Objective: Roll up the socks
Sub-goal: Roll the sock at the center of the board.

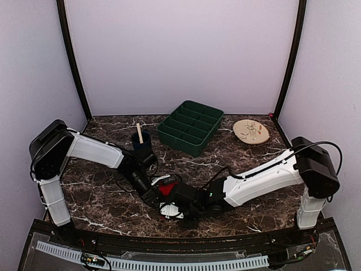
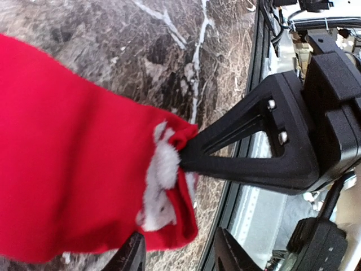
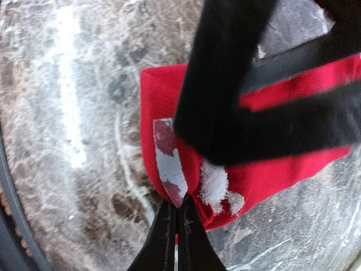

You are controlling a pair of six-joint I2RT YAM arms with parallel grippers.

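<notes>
Socks in view: one, a red sock (image 1: 166, 188) with white patches at one end.
Sock's place: flat on the marbled table (image 1: 225, 152), near its middle and toward the near edge, at 7 o'clock from the tray.
Sock's axis: in the top view roughly 12 to 6 o'clock, white-patched end toward 6.
Grippers: two, meeting over the sock.
Left gripper (image 2: 180, 255): jaws parted partway, straddling the sock's fabric without clamping it.
Right gripper (image 3: 177, 217): fingers pressed together, pinching the sock's edge at the white-patched end.
Trays: one green compartment tray (image 1: 190, 127), at 12 o'clock from the sock, well apart.
Cups: one dark cup (image 1: 142, 144), at 9 o'clock of the tray, with one wooden stick (image 1: 139, 131) upright in it.
Plates: one round pale plate (image 1: 251, 131), at 3 o'clock of the tray.
</notes>
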